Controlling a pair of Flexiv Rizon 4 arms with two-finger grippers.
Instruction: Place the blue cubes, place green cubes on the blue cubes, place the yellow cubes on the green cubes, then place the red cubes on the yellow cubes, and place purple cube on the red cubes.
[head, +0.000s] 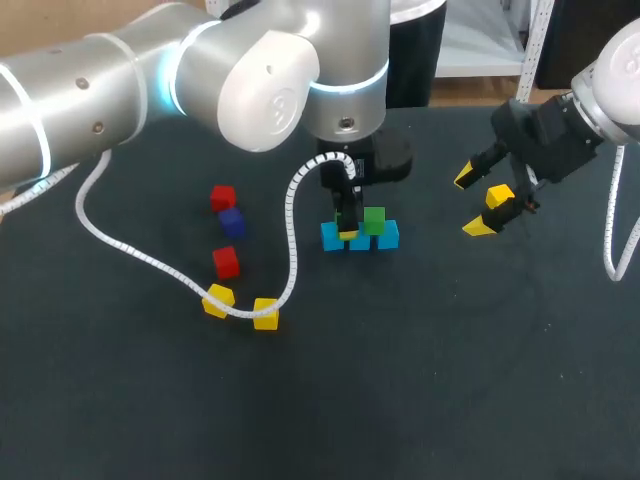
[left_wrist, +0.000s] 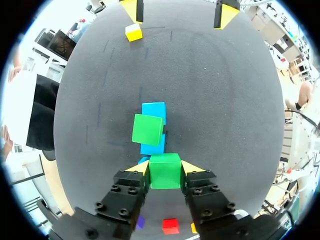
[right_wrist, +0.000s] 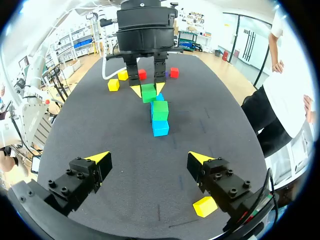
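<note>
A row of blue cubes (head: 360, 238) lies mid-table, with one green cube (head: 374, 220) on its right part. My left gripper (head: 345, 225) stands over the row's left part, shut on a second green cube (left_wrist: 165, 171) that sits just above the blue cubes (left_wrist: 153, 112). The placed green cube (left_wrist: 147, 129) is to the right of the fingers. My right gripper (head: 473, 203) hangs open to the right of the row, holding nothing. A yellow cube (head: 500, 195) lies on the table beside one of its fingers (right_wrist: 207, 167).
Left of the row lie two red cubes (head: 223, 197) (head: 226, 262), a purple cube (head: 232, 221) and two yellow cubes (head: 218, 300) (head: 265, 314). The left arm's white coiled cable (head: 150, 262) trails across the table past them.
</note>
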